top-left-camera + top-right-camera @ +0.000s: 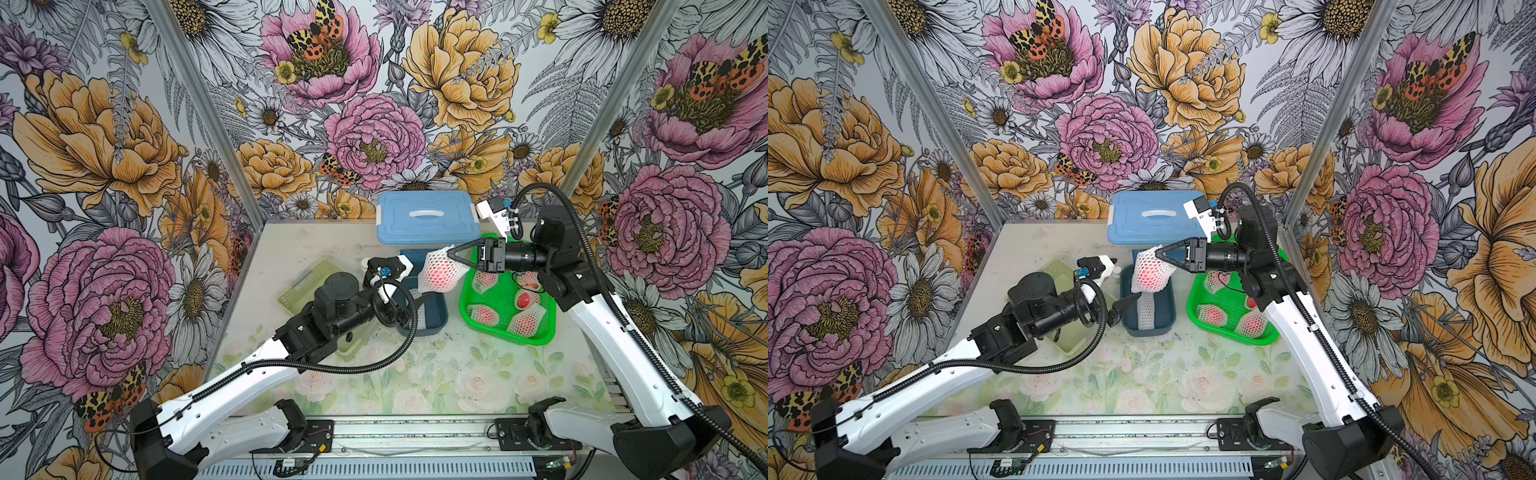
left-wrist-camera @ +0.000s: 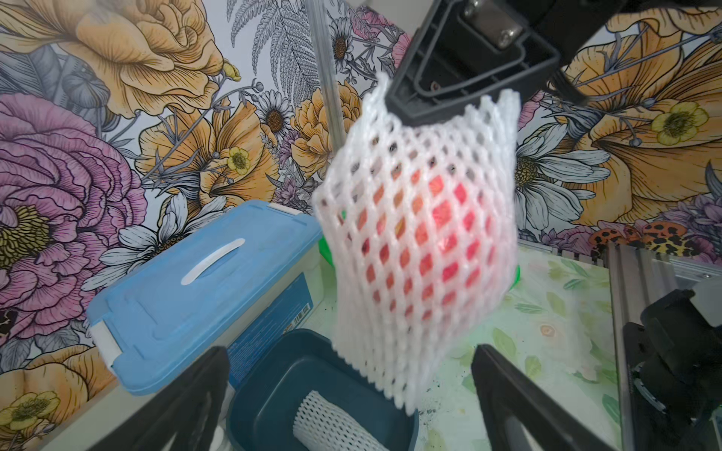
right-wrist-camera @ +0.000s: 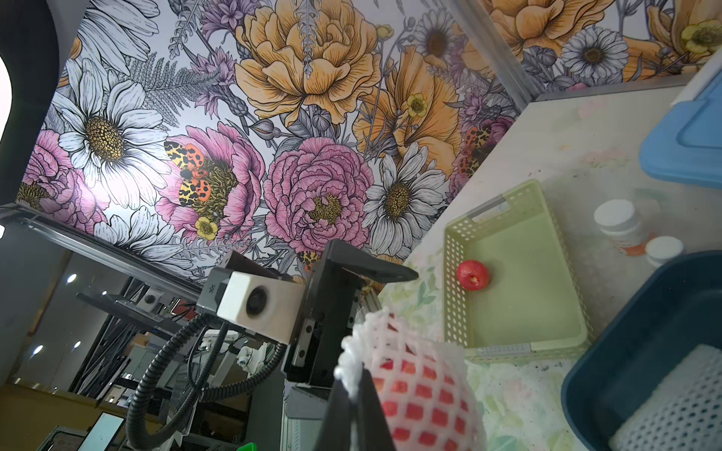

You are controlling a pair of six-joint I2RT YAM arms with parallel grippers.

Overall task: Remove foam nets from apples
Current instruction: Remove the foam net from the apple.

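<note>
Right fingers [image 2: 402, 99] are pinching the soft diamond-mesh foam net [image 1: 441, 272] by its frilly top; it's dangling lengthwise downward. Left fingers [image 2: 187, 394] are gaping empty.

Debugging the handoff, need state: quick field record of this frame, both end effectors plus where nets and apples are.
right end effector: shut on frilly end of held net
held net: airborne, apple inside
left end effector: open, near the net, not touching
dark blue bin: one empty net
green basket: netted apples
pale green tray: one bare apple
</note>
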